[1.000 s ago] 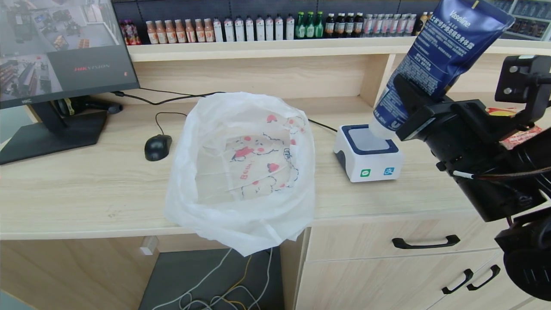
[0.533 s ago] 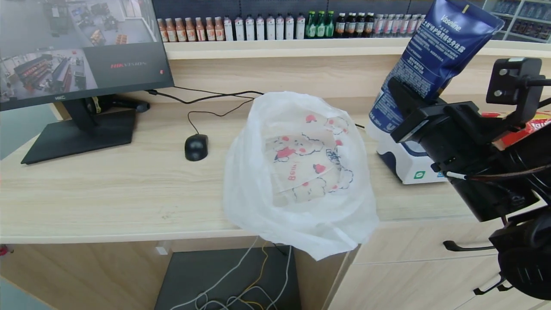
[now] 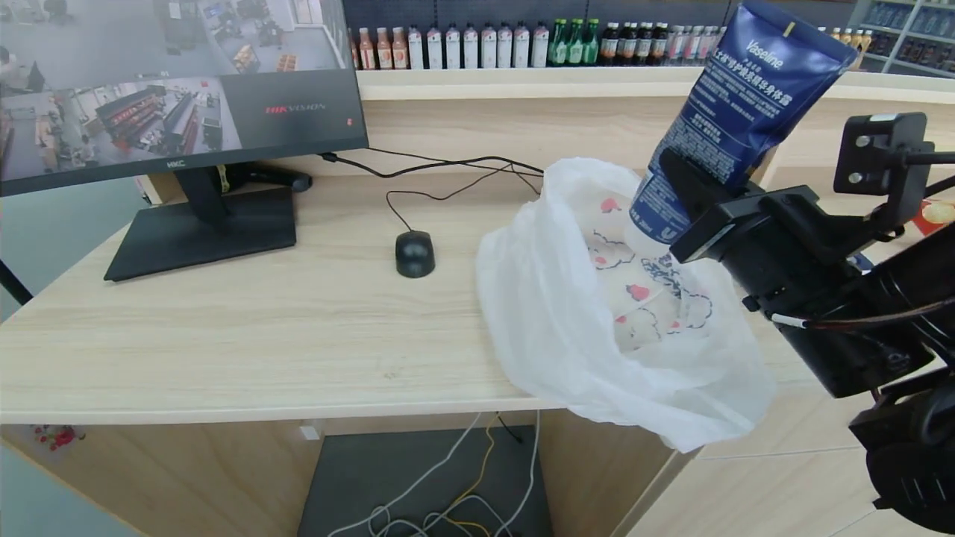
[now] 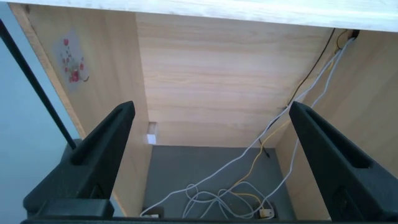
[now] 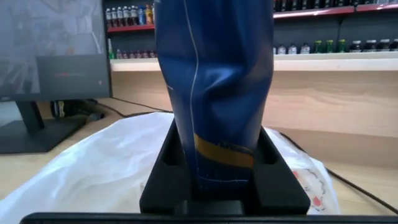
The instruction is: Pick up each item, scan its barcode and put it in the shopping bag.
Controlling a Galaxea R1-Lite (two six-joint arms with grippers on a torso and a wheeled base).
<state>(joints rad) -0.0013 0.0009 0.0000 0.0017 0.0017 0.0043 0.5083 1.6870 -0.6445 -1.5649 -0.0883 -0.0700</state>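
Blue tube (image 3: 746, 97), above the shopping bag (image 3: 597, 335): side partly hidden between the fingers of the right pincer (image 3: 671, 175) clamped on it; upper end cut by the top edge in the right wrist view. Shopping bag: right side hidden behind that pincer and its arm; contents not determinable through the film. Monitor (image 3: 171, 82), well left of the bag: cut by the top and left edges; screen detail too small to tell. Dark object (image 3: 268, 177), behind the monitor's stand, left of the bag: partly hidden, kind unclear. Bottles (image 3: 485, 46), on the shelf beyond the bag: too small to tell apart. Red packet (image 3: 936, 212), right of the bag: mostly hidden by the arm, cut by the edge.
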